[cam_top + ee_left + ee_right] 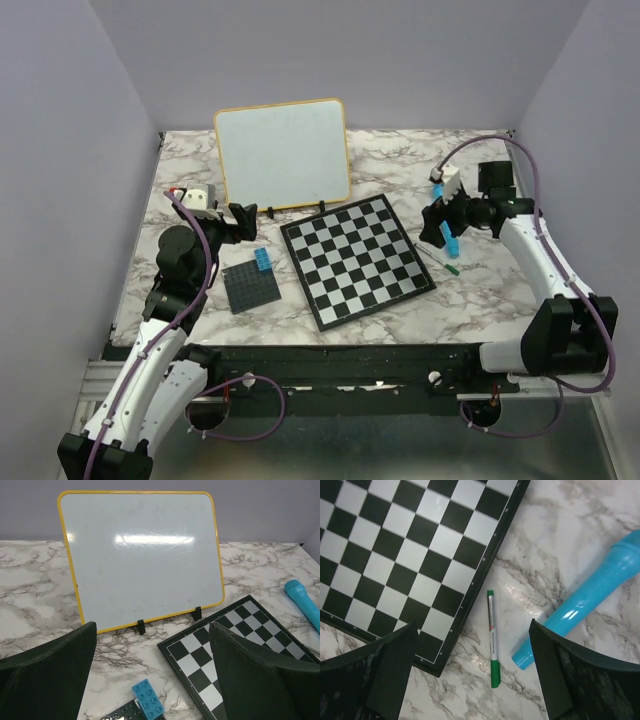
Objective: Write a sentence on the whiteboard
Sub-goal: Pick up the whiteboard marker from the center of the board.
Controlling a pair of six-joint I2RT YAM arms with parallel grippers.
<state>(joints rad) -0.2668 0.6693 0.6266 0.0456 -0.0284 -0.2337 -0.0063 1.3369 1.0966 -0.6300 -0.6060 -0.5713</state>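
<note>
I hold my right gripper (472, 630) released over the white, green-capped marker pen (492, 639) because the propped yellow-framed whiteboard (283, 152) is blank.

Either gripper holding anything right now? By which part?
Nothing is held. The left gripper and right gripper are both open and empty; the green marker lies on the table below the right one.

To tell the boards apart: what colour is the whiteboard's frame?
Yellow; the whiteboard shows best in the left wrist view.
</note>
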